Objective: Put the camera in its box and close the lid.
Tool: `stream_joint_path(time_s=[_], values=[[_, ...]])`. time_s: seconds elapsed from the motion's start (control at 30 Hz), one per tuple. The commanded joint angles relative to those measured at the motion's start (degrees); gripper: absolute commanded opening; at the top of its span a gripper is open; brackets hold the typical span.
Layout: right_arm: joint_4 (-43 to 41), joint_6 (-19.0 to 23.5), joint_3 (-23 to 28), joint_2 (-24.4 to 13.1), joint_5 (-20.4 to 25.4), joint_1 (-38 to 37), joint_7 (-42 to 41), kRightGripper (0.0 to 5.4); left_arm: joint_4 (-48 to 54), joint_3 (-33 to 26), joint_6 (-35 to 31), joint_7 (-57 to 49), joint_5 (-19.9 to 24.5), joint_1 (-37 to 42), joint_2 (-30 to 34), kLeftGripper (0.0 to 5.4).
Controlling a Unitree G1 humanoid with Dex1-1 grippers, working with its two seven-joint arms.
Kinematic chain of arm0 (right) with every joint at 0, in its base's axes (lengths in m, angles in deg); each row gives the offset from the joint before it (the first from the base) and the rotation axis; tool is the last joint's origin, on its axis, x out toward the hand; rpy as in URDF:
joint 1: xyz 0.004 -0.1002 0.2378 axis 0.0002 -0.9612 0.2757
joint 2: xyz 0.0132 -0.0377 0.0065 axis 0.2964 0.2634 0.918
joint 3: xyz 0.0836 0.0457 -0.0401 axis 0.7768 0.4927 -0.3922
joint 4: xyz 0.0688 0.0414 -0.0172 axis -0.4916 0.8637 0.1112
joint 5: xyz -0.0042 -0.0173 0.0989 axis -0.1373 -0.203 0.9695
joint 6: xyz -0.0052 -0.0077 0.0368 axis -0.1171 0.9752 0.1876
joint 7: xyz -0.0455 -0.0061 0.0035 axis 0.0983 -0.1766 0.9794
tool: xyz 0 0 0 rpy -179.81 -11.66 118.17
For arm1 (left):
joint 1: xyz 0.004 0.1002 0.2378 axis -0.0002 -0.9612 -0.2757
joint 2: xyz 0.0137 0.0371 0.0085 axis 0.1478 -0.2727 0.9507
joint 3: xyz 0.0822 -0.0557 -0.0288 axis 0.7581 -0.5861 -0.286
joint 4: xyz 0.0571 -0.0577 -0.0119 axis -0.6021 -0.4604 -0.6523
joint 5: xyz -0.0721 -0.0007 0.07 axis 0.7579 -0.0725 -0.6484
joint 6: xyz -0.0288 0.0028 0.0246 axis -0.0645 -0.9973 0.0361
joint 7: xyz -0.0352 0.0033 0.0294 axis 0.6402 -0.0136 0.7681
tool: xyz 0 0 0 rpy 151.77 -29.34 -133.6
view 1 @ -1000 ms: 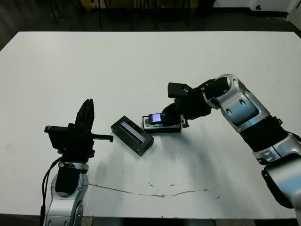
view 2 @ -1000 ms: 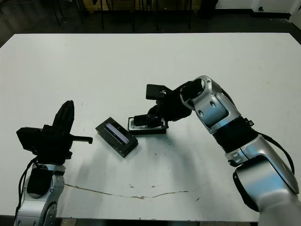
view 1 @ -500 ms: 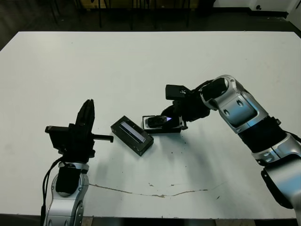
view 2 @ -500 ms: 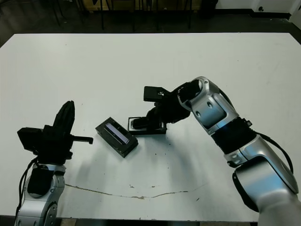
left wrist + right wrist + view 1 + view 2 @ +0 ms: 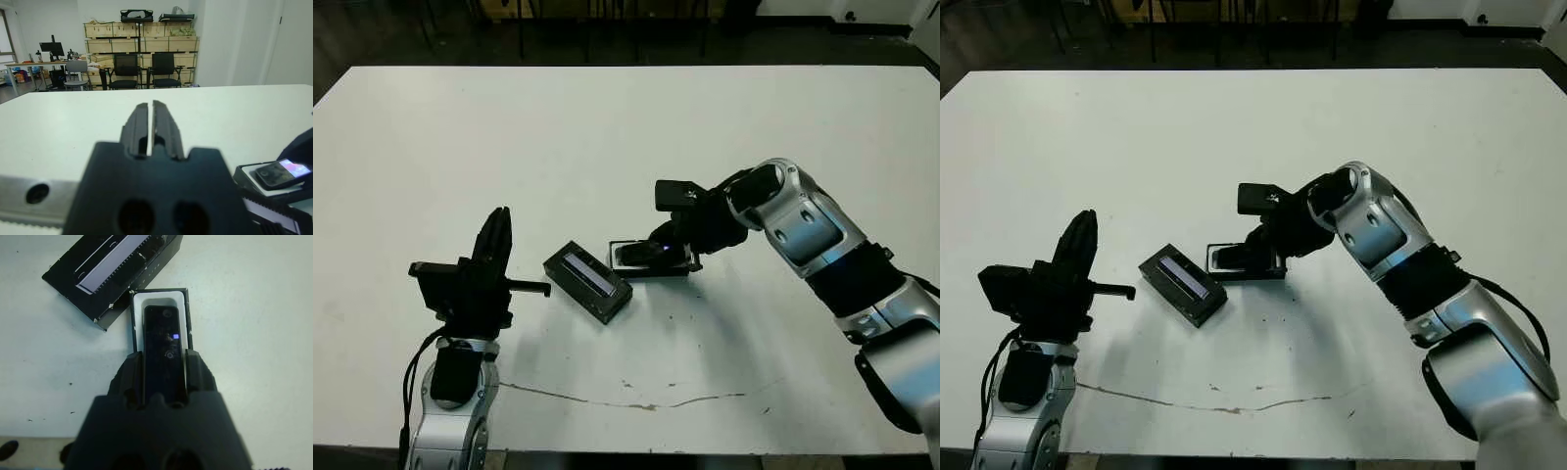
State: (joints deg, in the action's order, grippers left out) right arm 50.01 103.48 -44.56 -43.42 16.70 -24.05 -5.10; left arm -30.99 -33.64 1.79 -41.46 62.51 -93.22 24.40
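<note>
Holding the camera (image 5: 164, 350) by its long sides, the right gripper (image 5: 164, 377) lines it up over the white inside of the box (image 5: 159, 302) so it can drop straight in. Just left of the box, the lid (image 5: 113, 269) lies waiting. Well off to one side, the left gripper (image 5: 149, 128) is pressed together, holding nothing.

One white table (image 5: 607, 127), two robot arms each ending in one gripper, left gripper (image 5: 495, 245) and right gripper (image 5: 164, 369), one camera (image 5: 164, 340), one box (image 5: 157, 298), one lid (image 5: 588, 281), two black chairs (image 5: 127, 68) beyond the table
</note>
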Motion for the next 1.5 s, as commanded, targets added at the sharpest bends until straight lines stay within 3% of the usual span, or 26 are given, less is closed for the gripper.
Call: stream_joint_path(time_s=[0.03,0.5,0.87,0.97,1.23,1.5], values=[[1.6,-0.3,-1.9,0.7,-1.2,-1.7,0.2,0.9,-0.4,0.0,-0.7,-0.4,-0.2,-1.8,-0.2,0.0],[0.4,-2.4,-2.9,2.5,-1.6,-2.3,0.3,0.9,0.0,0.1,-1.4,-0.7,0.4,-1.9,-0.4,0.0],[0.8,-3.1,-2.7,1.9,-2.7,-2.5,1.1,0.9,-0.2,-0.2,-0.7,-0.4,0.2,-1.9,0.1,0.0],[0.4,-3.5,-2.6,1.4,-3.7,-1.7,1.6,1.42,-0.1,-0.2,-0.9,-0.3,0.6,-1.9,0.0,0.0],[2.2,-11.3,0.5,0.4,-2.2,-1.2,1.1,2.74,-0.5,-0.3,-0.3,-0.2,0.4,-2.0,0.3,0.0],[0.4,-9.9,4.0,-0.6,-1.0,-1.3,2.0,4.1,-0.8,-0.4,-0.5,0.2,0.8,-1.8,0.3,0.0]])
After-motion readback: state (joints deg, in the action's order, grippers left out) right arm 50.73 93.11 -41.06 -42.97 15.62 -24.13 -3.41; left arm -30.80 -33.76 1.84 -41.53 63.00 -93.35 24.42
